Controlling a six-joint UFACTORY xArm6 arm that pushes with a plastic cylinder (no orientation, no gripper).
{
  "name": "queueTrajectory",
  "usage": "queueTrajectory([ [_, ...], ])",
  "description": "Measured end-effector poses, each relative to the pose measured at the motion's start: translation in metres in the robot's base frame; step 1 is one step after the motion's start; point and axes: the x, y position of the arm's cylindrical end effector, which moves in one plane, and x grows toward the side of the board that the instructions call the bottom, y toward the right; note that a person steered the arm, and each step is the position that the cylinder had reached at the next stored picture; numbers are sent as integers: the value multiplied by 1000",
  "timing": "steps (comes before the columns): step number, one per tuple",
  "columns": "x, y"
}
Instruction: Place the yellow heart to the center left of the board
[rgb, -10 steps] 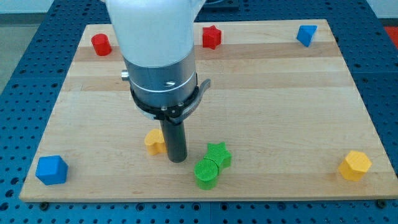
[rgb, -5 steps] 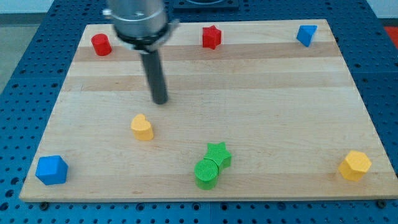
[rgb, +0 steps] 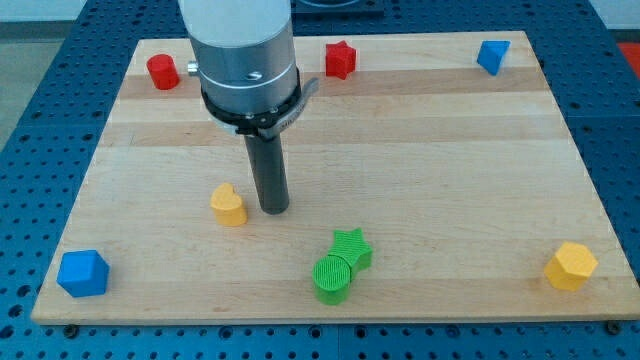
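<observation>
Your rod stood upright over the wooden board, and my tip rested just to the view's right of the yellow heart, near it but apart. You had no fingers to open or close here; the arm ended in the bare rod, holding nothing. The yellow heart lay in the board's lower left part, above the blue cube in the bottom-left corner. Below and right of my tip, the green cylinder touched the green star. Along the view's top lay a red cylinder, a red star and a small blue block. A yellow hexagonal block sat bottom right.
</observation>
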Motion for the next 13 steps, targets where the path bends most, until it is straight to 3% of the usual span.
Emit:
queueTrajectory([
  [1,31,-18],
  [4,36,-64],
  [5,22,-64],
  [6,-64,-64],
  [7,-86,-64],
  [9,-78,-76],
  [10,-21,-90],
  [11,32,-61],
  [12,-6,14],
  [13,-17,19],
])
